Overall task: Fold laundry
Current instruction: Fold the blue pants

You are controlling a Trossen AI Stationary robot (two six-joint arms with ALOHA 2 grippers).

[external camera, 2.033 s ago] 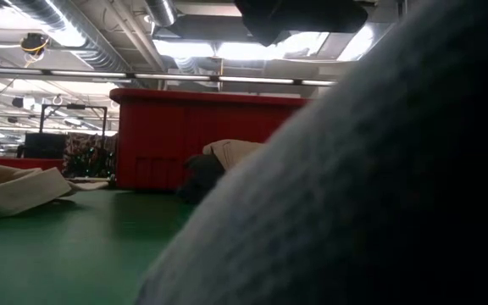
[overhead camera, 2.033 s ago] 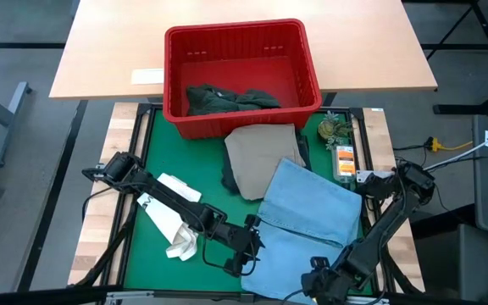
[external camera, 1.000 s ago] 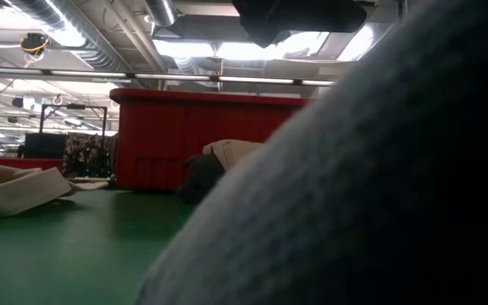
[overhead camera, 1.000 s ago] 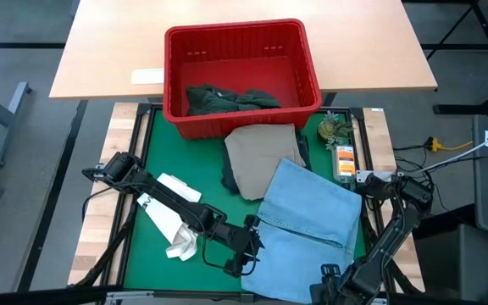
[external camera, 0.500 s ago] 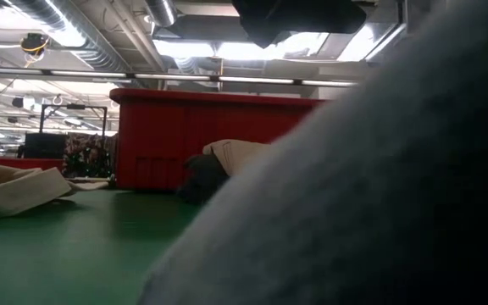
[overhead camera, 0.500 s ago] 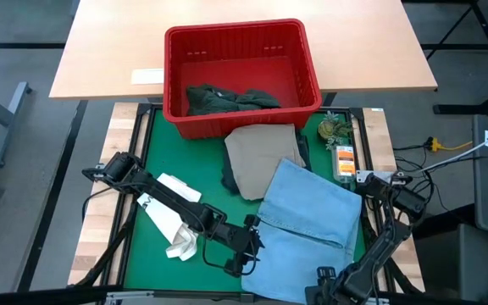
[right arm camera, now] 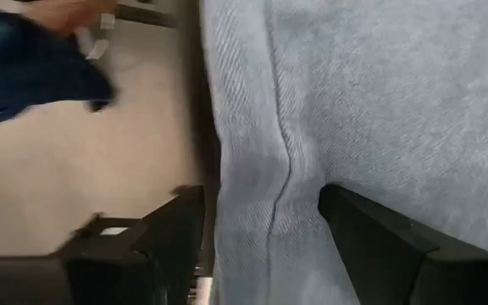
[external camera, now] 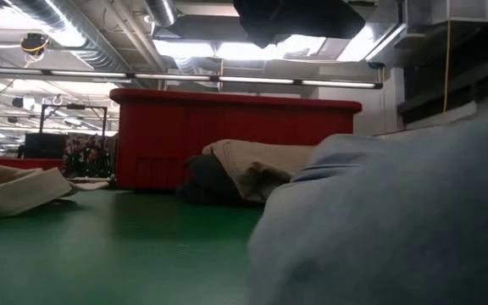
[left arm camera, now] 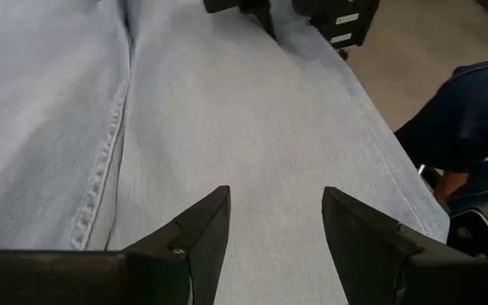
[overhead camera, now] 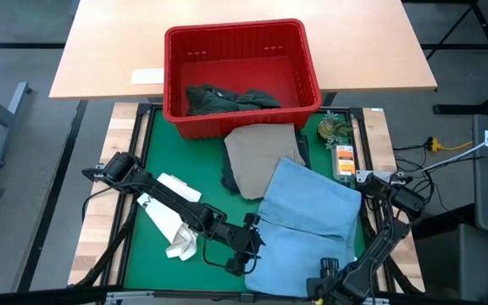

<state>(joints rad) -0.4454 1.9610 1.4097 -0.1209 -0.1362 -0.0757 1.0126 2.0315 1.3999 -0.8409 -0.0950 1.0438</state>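
— What's on the left of the table?

— On the green mat (overhead camera: 155, 144) there's a crumpled white cloth tote bag (overhead camera: 174, 224), lying flat just beside the left arm's dark links. That arm reaches diagonally toward the middle of the near edge.

— And its gripper?

— The left gripper (left arm camera: 271, 224) sits low over the near part of the light blue denim garment (overhead camera: 307, 224). Its two dark fingers (left arm camera: 202, 229) stand well apart, with bare denim showing between them and a stitched seam to their left. They have hold of nothing.

— Where does that blue piece lie?

— Spread across the near right half of the mat, folded over on itself, running out to the front edge. In the low view it bulks up close to the camera and fills the right side.

— What's behind it?

— A folded beige khaki garment (overhead camera: 263, 157), its near corner tucked under the blue denim. A dark piece of cloth (overhead camera: 230, 178) peeks out from under the beige one's left edge. Farther back stands a red plastic slatted basket (overhead camera: 240, 47) with a dark green-grey garment (overhead camera: 227, 99) bunched inside.

— And on the right?

— The right gripper (right arm camera: 265, 224) is down at the near right corner of the table, over the blue denim's edge. Its fingers are spread wide on either side of a seam fold, not pinching it that I can see. Beyond the table edge a person's dark blue sleeve (right arm camera: 32, 72) shows. Small items, one a little green plant (overhead camera: 335, 129), sit along the right rail.
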